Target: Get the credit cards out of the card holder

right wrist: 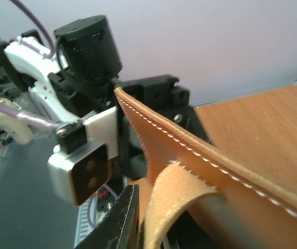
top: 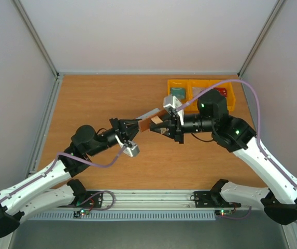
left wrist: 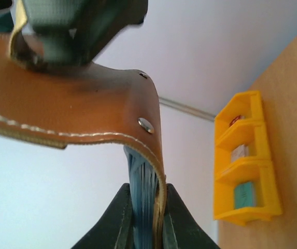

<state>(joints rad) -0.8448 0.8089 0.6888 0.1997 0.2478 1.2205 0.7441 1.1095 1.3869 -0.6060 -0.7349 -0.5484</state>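
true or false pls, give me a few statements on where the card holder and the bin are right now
1. The card holder lies flat on the table. False: it is held in the air between the left gripper and the right gripper.
2. The left gripper pinches the card holder's blue-lined edge. True.
3. The yellow bin sits at the table's far left. False: it is at the far right.
4. A teal card lies in one bin compartment. True.

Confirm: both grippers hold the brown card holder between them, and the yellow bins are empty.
Wrong on the bins. The left gripper and right gripper hold the card holder, but the yellow bins contain cards, as the left wrist view shows.
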